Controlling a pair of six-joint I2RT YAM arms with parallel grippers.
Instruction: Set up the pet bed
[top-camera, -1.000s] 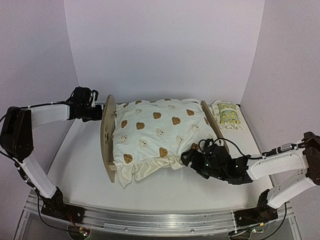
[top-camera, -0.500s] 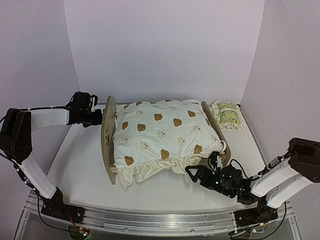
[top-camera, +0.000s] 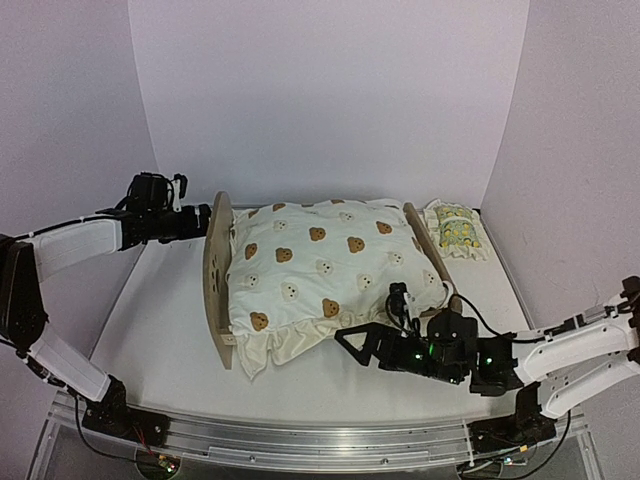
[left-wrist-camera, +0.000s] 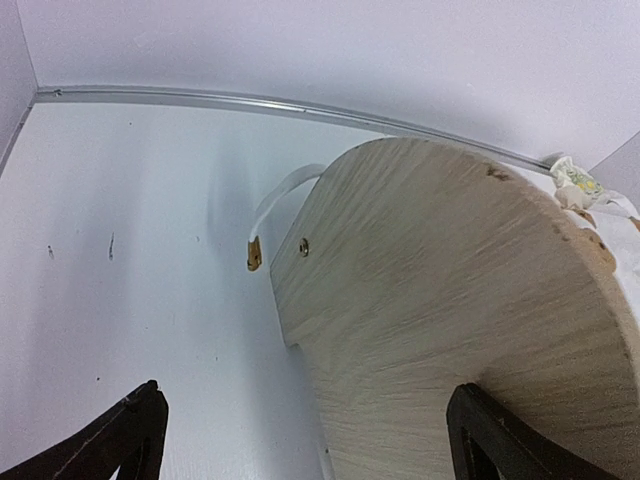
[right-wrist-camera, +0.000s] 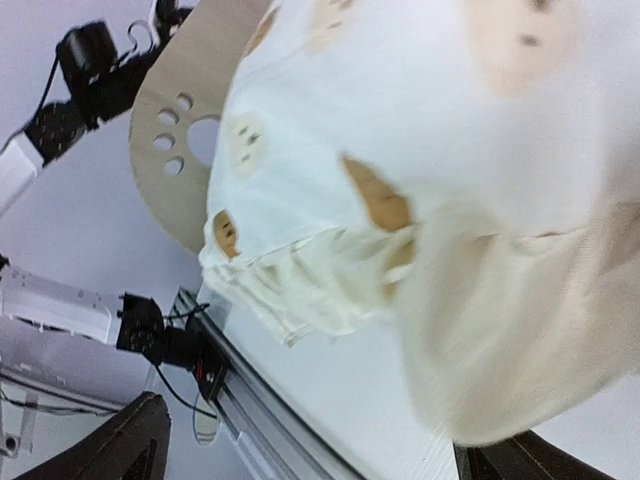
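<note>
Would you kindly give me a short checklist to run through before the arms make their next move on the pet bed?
1. The left gripper is open and empty: ok, jaws wide beside the left end board of the pet bed.
2. The right gripper is open and empty: ok, at the near frilled edge of the bear-print cushion.
3. Both end boards upright: ok.
4. Cushion seated inside the frame: not ok, its near frill spills onto the table.
5. The lemon-print pillow is on the bed: not ok, it lies on the table beyond the right end board.
6. Base flat under the cushion: cannot tell, hidden.
</note>
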